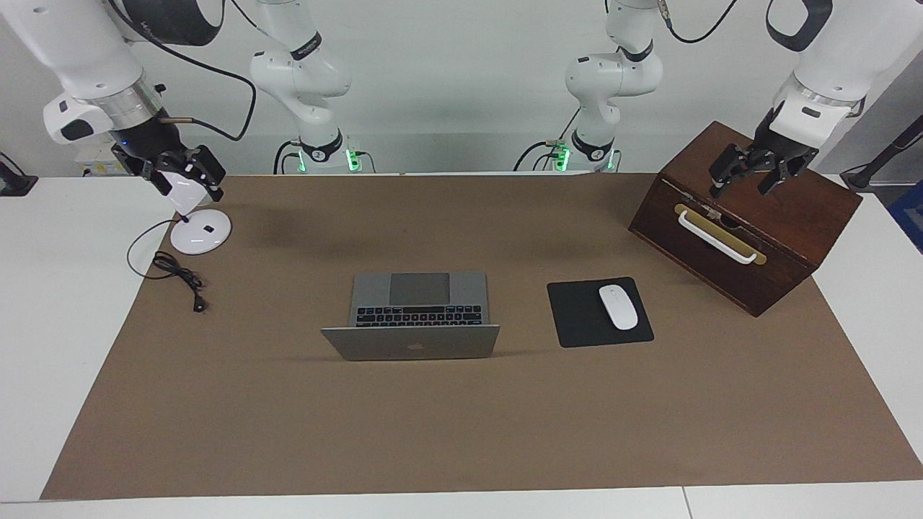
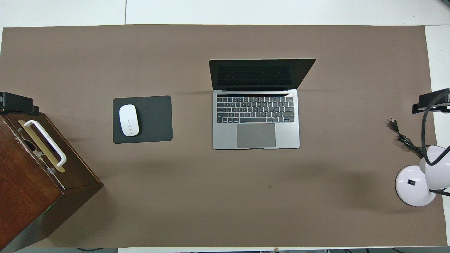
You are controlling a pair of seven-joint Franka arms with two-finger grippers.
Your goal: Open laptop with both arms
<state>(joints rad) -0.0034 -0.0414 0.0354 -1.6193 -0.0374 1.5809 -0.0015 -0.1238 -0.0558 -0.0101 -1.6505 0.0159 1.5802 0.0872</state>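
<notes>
Two arms: both pulled out to the table's ends, judged clear of a lid already raised.
Laptop (image 1: 411, 317): one, middle of both frames, open, keyboard facing the robots.
Left gripper (image 1: 750, 173): upper right of the facing frame, over the wooden box (image 1: 750, 223), fingers spread, holding nothing.
Right gripper (image 1: 189, 173): upper left there, over the lamp (image 1: 196, 220); fully open.
Others: one mouse (image 1: 618, 307), one mouse pad (image 1: 577, 317), one cord (image 1: 180, 277).
</notes>
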